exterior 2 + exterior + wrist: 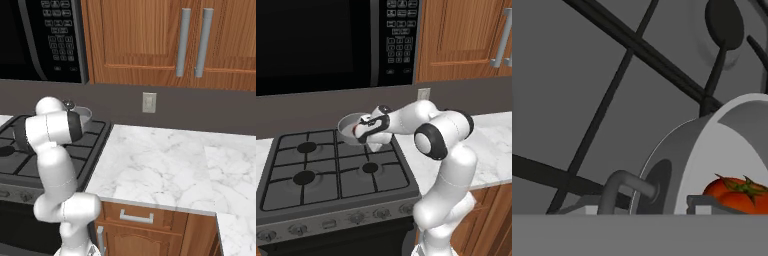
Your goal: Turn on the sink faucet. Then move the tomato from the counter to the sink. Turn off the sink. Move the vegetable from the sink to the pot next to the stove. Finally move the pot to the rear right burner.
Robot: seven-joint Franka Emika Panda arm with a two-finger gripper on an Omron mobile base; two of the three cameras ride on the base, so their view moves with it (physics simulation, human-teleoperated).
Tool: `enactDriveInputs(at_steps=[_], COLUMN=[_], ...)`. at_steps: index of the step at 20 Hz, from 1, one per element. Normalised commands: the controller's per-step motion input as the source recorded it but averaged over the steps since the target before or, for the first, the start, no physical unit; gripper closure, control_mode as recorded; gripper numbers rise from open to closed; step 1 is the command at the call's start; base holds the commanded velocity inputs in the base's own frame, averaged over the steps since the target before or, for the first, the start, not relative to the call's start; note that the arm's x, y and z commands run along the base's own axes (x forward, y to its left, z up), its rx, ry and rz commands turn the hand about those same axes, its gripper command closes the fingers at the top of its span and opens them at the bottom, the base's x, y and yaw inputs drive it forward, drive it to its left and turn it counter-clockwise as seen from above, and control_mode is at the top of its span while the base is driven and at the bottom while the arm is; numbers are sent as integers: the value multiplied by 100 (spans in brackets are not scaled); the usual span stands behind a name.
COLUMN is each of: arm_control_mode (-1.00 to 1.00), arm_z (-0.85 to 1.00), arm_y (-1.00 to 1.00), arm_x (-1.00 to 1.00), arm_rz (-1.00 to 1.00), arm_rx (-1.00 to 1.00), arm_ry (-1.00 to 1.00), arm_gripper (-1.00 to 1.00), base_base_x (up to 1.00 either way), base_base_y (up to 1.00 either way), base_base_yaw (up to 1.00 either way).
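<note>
I am looking at the pot (pixel 351 127) sitting on the stove (pixel 331 170) at its rear right burner, the tomato (pixel 737 192) lying inside. My gripper (pixel 367 129) is closing partway on the pot's rim beside the looped side handle (pixel 619 187). I am judging the grey metal pot rigid, smooth, fairly heavy and liable to tip; the glossy tomato is free to roll.
</note>
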Motion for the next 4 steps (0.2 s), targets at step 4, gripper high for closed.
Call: enactDriveInputs(at_steps=[4], arm_control_mode=[-100], arm_z=[-18], arm_y=[2], arm_x=[0], arm_rz=[3], arm_rx=[0], arm_ry=[1], arm_gripper=[100], base_base_x=[0], base_base_y=[0], base_base_yaw=[0])
